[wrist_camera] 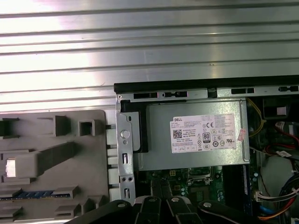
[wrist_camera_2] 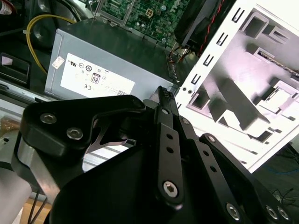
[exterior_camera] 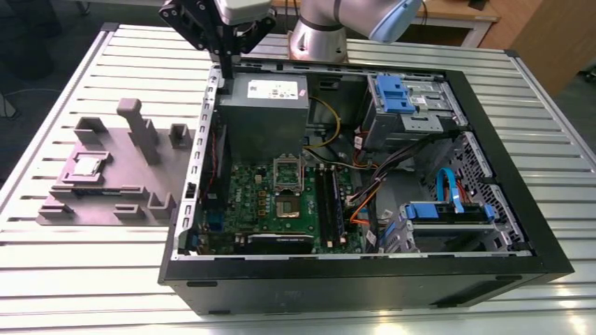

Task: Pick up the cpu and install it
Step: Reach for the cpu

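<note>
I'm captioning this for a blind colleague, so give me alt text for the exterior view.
A robot arm's gripper hangs over a corner of an open computer case, above its grey power supply. The cpu lies on a grey fixture plate on the slatted table, at the exterior view's left.

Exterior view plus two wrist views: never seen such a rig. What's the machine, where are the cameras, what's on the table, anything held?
The machine is one robot arm ending in a black two-fingered gripper. The exterior view is from a camera off the arm, taking in the whole slatted metal table. Both wrist views are from cameras riding on the arm near the gripper. On the table stand an open computer case and, on the exterior view's left, a grey fixture plate; the cpu rests on that plate. The gripper hangs over the case's edge by the grey power supply, shut and holding nothing.
</note>
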